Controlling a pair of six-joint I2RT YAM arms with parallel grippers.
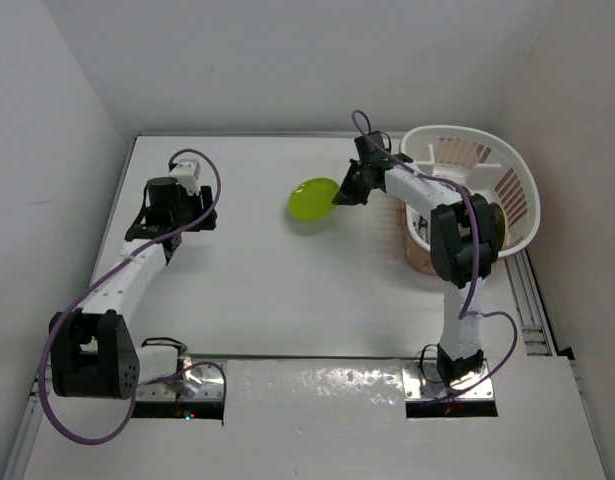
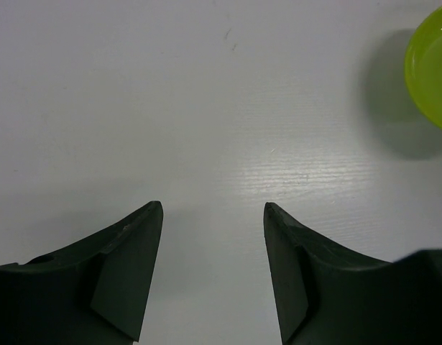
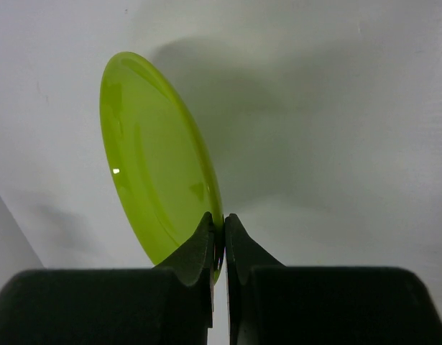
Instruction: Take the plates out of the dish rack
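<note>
On your left, the left tool (image 2: 213, 208) hangs over bare desk (image 2: 206, 86) with its two fingers spread well apart and nothing between them. In the top view the left arm (image 1: 122, 285) reaches from its base up the left side of the desk, well apart from everything else.

Move toward the middle and you meet the lime-green plate (image 1: 312, 200). It is out of the rack, over the open desk, tilted on edge rather than lying flat. Its shadow falls on the desk beside it. You cannot tell from these views whether its lower edge touches the surface.

The right tool (image 3: 217, 219) is clamped on that plate's rim, its fingers pressed together with only the thin edge between them. It grips the side of the plate nearest the rack.

At the far right stands the dish rack (image 1: 467, 132), white and slotted, on its salmon-pink base (image 1: 417, 258). The right arm (image 1: 457, 240) crosses in front of it and hides much of its inside.
</note>
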